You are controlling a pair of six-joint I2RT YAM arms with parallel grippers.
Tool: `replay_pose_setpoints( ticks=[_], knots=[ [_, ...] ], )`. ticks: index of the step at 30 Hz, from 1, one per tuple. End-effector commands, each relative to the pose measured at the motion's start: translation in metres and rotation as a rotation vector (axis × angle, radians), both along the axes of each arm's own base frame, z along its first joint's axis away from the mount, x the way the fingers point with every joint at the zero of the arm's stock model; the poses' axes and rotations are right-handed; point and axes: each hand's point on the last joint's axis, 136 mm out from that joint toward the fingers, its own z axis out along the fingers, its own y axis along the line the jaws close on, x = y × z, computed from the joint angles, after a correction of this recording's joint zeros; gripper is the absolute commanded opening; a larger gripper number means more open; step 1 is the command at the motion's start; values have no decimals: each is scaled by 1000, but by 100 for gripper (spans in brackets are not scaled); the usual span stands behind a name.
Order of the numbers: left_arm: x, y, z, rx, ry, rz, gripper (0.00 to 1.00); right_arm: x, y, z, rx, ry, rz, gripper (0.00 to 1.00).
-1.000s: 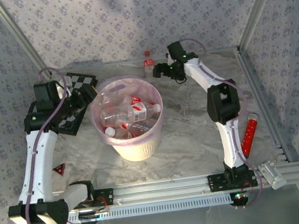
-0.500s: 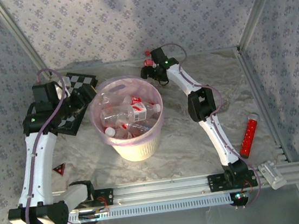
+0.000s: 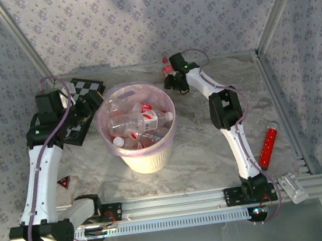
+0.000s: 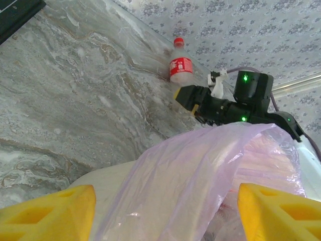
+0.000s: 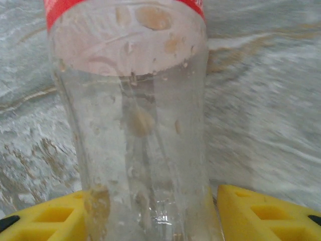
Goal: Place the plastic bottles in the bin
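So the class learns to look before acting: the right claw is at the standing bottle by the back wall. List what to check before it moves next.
1. The red-capped bottle sits inside the right claw: ok.
2. Bottle upright on the table: ok.
3. Claw firmly shut on the bottle: cannot tell.
4. Mouth of the bin open, nothing over it: ok.
5. The left claw open, empty, on the bin's other side: ok.
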Motion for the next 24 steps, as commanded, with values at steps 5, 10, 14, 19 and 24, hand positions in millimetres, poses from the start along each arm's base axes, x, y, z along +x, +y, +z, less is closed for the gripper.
replay_pose_setpoints(
  ticks=[5, 10, 14, 19, 24],
  knots=[
    [4, -2, 18, -39, -57, 8, 74, -43, -45, 75, -33, -89, 34, 46],
    [6, -4, 18, -19, -68, 8, 75, -86, -81, 129, 54, -172, 60, 44],
    [11, -2, 39, 19, -110, -1, 75, -132, -101, 199, 136, -317, 106, 34],
    [20, 0, 82, 54, -212, -6, 75, -200, -84, 291, 205, -515, 290, 26],
    [26, -5, 113, 39, -279, -28, 74, -267, -20, 340, 312, -601, 601, 24]
  ],
)
